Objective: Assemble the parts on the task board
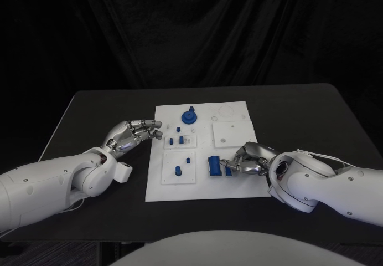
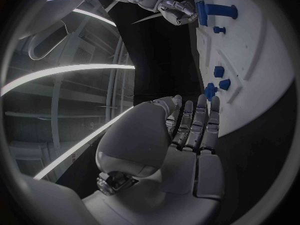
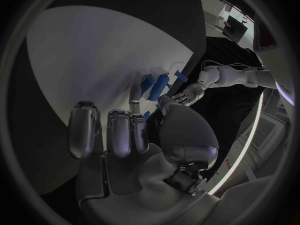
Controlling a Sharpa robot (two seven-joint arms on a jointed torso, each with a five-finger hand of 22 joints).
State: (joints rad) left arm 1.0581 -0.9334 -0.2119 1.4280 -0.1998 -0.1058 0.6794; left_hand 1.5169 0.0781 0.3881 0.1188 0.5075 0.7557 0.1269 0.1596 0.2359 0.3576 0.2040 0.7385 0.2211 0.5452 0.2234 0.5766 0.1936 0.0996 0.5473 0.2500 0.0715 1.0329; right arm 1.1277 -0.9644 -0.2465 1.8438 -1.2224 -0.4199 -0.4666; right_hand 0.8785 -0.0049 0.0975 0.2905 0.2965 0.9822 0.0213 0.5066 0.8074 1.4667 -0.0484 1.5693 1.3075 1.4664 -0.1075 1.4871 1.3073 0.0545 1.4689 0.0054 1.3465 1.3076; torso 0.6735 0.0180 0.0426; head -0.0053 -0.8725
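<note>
The white task board (image 1: 200, 185) lies mid-table. A blue round part (image 1: 190, 116) stands at its far end, with small blue pieces (image 1: 179, 139) nearer the middle and two pegs (image 1: 182, 165) in a lower plate. My right hand (image 1: 249, 158) hovers over the board's right side, thumb and finger closed, holding nothing; a blue cylinder part (image 1: 215, 165) sits just past the fingertips of that hand (image 3: 134, 130). My left hand (image 1: 134, 134) hovers at the board's left edge, fingers loosely bent, holding nothing. From its wrist, that hand (image 2: 187, 130) points toward the small blue pieces (image 2: 217, 81).
One raised white square plate (image 1: 233, 134) and a round recess (image 1: 227, 112) occupy the board's right half. Bare black table (image 1: 319, 116) surrounds the board, with its edges well away on either side.
</note>
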